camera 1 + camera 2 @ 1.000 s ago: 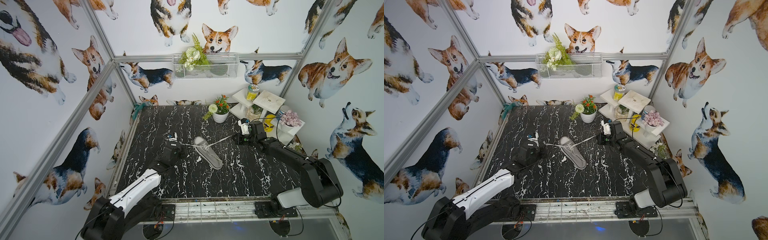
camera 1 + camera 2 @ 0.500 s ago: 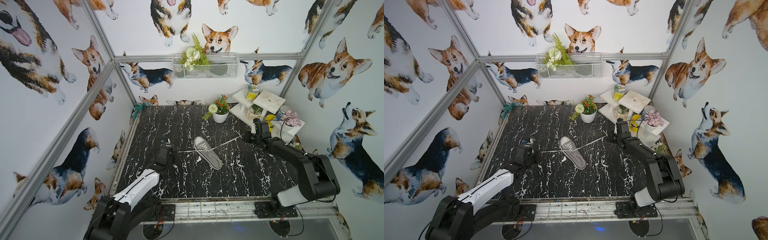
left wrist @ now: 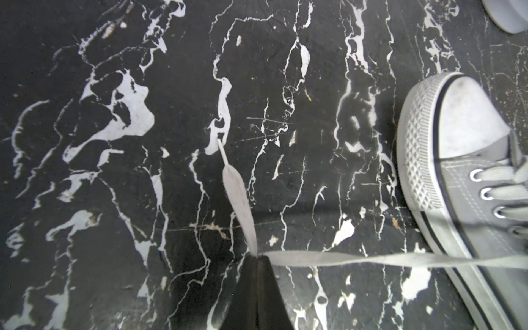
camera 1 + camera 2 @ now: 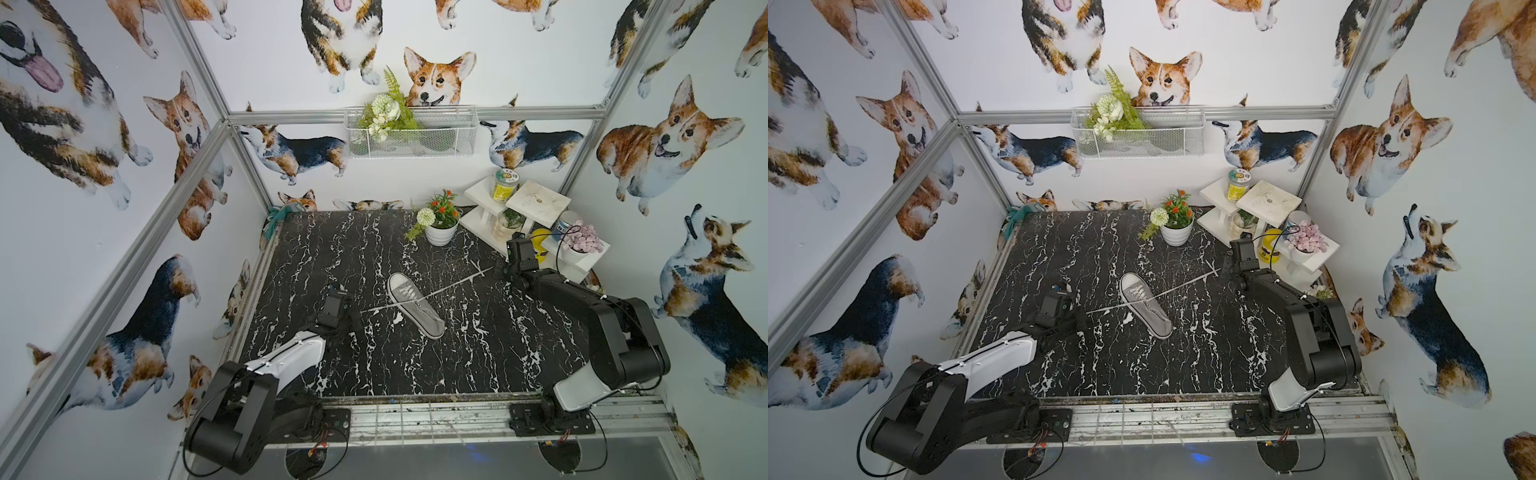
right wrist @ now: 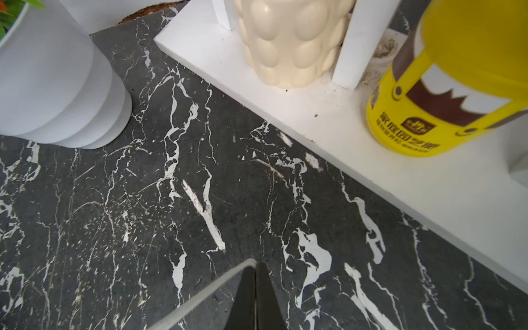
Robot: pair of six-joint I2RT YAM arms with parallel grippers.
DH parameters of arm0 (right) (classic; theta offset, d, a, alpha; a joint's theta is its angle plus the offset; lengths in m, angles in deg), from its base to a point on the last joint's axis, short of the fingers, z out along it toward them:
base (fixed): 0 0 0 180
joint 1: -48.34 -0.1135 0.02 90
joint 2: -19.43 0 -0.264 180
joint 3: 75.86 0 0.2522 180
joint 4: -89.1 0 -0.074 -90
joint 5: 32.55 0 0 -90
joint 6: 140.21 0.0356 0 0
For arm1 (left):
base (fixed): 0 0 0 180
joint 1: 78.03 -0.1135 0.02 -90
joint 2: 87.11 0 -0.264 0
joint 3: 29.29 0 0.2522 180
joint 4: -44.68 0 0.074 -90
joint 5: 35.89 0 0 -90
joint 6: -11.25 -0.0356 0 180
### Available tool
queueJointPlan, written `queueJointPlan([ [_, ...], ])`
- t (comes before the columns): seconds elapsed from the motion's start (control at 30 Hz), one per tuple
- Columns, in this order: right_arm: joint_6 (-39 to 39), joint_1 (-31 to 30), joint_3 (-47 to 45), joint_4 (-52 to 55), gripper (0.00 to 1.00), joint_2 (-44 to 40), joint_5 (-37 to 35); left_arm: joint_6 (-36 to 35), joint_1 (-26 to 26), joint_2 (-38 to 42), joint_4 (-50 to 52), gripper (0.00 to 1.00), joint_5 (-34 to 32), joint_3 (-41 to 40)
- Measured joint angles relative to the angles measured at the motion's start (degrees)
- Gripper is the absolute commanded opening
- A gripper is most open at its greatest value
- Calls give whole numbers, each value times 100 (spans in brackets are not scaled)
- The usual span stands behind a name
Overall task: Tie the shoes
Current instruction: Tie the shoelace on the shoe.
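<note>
In both top views the shoe [image 4: 415, 305] lies near the middle of the desk [image 4: 374, 365], toe toward 11 o'clock and heel toward 5. The left gripper [image 4: 358, 312] sits at the shoe's 9 o'clock. The right gripper [image 4: 495, 270] is out at its 2 o'clock, close to the white shelf [image 4: 538, 201]. The left lace [image 4: 384, 306] and the right lace [image 4: 457, 283] leave the eyelets in opposite directions, forming one nearly straight line across the shoe, each ending at a gripper.

In the left wrist view the left gripper [image 3: 257, 258] has its jaws pressed together on the left lace [image 3: 343, 258], a little back from the tip. The free tail lies flat on the desk, and the rest runs tight to the shoe [image 3: 471, 185].

In the right wrist view the right gripper [image 5: 255, 267] is likewise clamped on the right lace [image 5: 205, 294], which trails back beneath it. A yellow can [image 5: 445, 94] stands on the shelf just ahead.

The shoe looks light, and I would expect it to skid on the smooth desk if one side pulls harder. The laces are flat, soft and limp, so they will hold no shape once slack. For forming loops, a hold nearer the eyelets seems better than these end grips.
</note>
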Motion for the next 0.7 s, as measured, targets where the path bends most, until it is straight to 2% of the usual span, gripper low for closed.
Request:
queueJointPlan([
  [0.37, -295, 125, 415, 254, 0, 328, -260, -68, 0, -164, -146, 0, 28, 11],
  [0.6, -291, 127, 173, 190, 0, 61, 584, -138, 326, 369, -142, 0, 166, 278],
  [0.63, -291, 127, 116, 175, 2, 2, 769, -151, 385, 472, -170, 0, 177, 352],
  [0.7, -291, 127, 55, 179, 17, -59, 1038, -160, 483, 654, -173, 0, 262, 518],
])
